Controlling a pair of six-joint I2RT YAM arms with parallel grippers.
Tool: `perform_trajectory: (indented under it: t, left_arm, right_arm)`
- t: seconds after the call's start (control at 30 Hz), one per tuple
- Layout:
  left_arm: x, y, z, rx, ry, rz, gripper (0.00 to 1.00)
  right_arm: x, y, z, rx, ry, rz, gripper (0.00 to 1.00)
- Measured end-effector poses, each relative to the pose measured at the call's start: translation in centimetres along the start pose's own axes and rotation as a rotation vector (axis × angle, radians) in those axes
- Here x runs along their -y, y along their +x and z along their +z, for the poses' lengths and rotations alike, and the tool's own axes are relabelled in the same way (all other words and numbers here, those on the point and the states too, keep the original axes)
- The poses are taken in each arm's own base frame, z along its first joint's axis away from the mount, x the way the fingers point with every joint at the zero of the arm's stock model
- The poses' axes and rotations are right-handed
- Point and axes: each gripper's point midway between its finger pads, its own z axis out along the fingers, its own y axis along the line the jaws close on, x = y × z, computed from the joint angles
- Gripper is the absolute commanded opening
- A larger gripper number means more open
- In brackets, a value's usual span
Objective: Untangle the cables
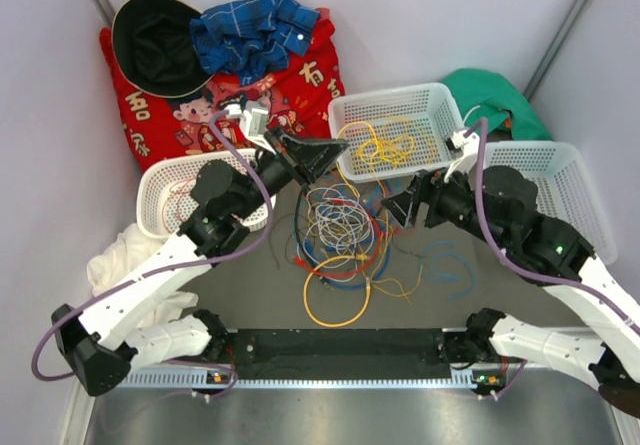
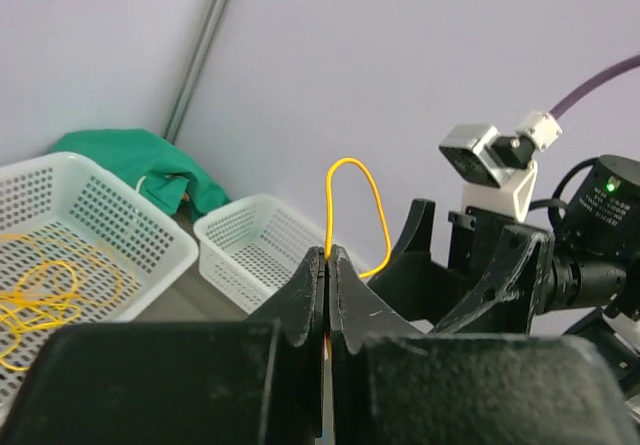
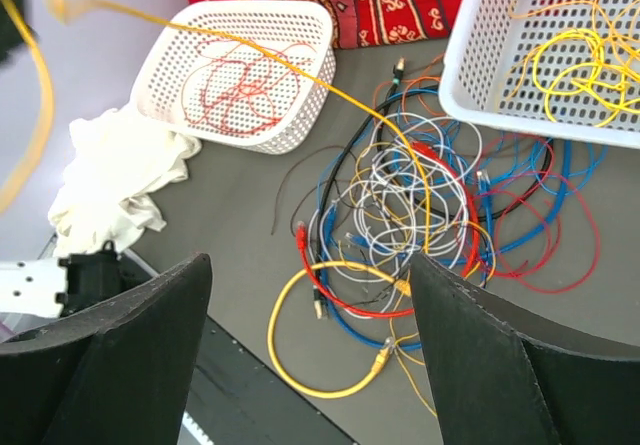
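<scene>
Left gripper (image 2: 327, 257) on half-hidden yellow cable (image 2: 347, 161)

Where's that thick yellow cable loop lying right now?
In the top view, the yellow loop lies at the near edge of the cable tangle, centre of the scene, just beyond the black bar.

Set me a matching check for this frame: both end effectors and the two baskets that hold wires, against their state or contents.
Things:
1. left end effector
2. right end effector
3. middle basket
4. left basket

States:
A. reddish wires inside
B. open over the tangled pile
C. shut on a yellow wire
D. yellow wires inside

Pairs: 1-C, 2-B, 3-D, 4-A
</scene>
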Motion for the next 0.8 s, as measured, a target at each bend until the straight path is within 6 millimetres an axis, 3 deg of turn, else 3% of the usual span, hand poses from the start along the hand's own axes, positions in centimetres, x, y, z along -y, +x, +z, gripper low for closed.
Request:
perform_trajectory:
  t: [0.1,0.3,0.63,0.8]
  left_arm:
    - [0.4,-1.5,0.4,0.002,-0.021,0.034,0.0]
    - [0.4,-2.2,1.5,-0.028,-0.045,0.059,0.0]
    - [0.6,-2.3,2.1,-0.049,-0.049,0.053,0.0]
    - [0.8,-2.4,2.1,-0.051,-0.041,0.046,0.0]
  right_arm:
    - [0.4,0.6,0.2,-0.004,0.006,-0.019,0.78]
    - [1.2,2.3,2.0,-0.022,0.014,-0.06,0.77]
    - [3.7,3.6,7.0,0.008,0.116,-0.149,0.74]
    - [3.8,3.7,9.9,0.029,0.125,-0.165,0.73]
